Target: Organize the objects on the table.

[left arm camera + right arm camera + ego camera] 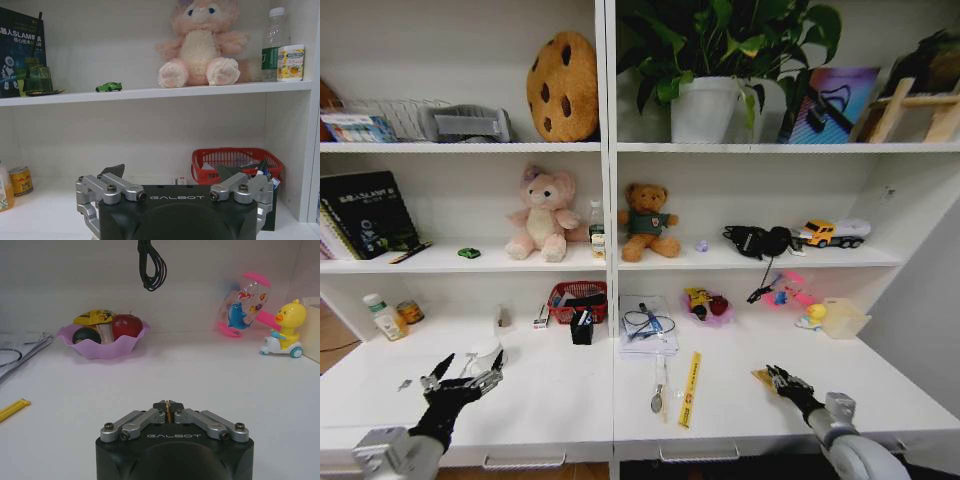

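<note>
- Hovering well above the left part of the desk, the left end effector has its fingers spread wide apart, holding nothing.
- Moving low over the right part of the desk, the right end effector has its fingers pressed together on a thin yellow-edged piece; what that piece is cannot be told.
- A yellow ruler and a spoon lie on the desk between the two arms.
- A red basket and a purple bowl with an apple stand farther back.
- The tiny green toy car sits on the shelf above, beside the pink plush toy.
</note>
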Tool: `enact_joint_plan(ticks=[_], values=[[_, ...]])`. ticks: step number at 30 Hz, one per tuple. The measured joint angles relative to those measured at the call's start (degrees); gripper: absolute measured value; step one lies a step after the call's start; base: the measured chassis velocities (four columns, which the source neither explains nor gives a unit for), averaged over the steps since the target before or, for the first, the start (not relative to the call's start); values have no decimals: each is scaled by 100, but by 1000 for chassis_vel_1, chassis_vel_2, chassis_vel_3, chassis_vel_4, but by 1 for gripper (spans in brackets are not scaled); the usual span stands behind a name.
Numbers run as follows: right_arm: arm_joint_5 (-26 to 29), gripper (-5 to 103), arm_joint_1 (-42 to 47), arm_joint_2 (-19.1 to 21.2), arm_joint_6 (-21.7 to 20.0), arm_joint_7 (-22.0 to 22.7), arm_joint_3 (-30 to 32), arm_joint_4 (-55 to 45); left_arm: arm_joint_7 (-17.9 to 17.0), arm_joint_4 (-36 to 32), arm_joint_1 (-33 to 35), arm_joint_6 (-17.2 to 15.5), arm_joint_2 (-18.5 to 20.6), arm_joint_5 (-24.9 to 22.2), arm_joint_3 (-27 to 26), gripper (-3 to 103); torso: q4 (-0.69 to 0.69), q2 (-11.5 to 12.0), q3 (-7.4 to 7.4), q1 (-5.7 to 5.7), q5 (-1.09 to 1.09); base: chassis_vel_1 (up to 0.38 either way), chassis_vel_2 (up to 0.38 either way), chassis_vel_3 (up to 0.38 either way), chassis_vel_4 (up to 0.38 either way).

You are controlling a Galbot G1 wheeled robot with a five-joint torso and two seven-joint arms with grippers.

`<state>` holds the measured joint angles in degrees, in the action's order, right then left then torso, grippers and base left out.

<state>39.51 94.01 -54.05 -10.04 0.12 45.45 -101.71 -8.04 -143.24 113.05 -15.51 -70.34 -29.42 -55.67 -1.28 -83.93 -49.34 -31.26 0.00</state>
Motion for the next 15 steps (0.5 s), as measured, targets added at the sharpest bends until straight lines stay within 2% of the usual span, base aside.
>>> enact_joint_plan(ticks=[7,10,15], values=[[125,0,-290,151,35,-79,120,-49,0,0,0,0,0,0,0,100,-2,0,0,0,1,0,0,0,0],[370,0,-684,288,-58,-124,117,-140,-1,0,0,0,0,0,0,100,1,0,0,0,-1,0,0,0,0],[629,0,-1715,457,-140,-298,-583,216,-1,-1,0,0,0,0,0,100,1,0,-1,0,1,0,0,0,0]])
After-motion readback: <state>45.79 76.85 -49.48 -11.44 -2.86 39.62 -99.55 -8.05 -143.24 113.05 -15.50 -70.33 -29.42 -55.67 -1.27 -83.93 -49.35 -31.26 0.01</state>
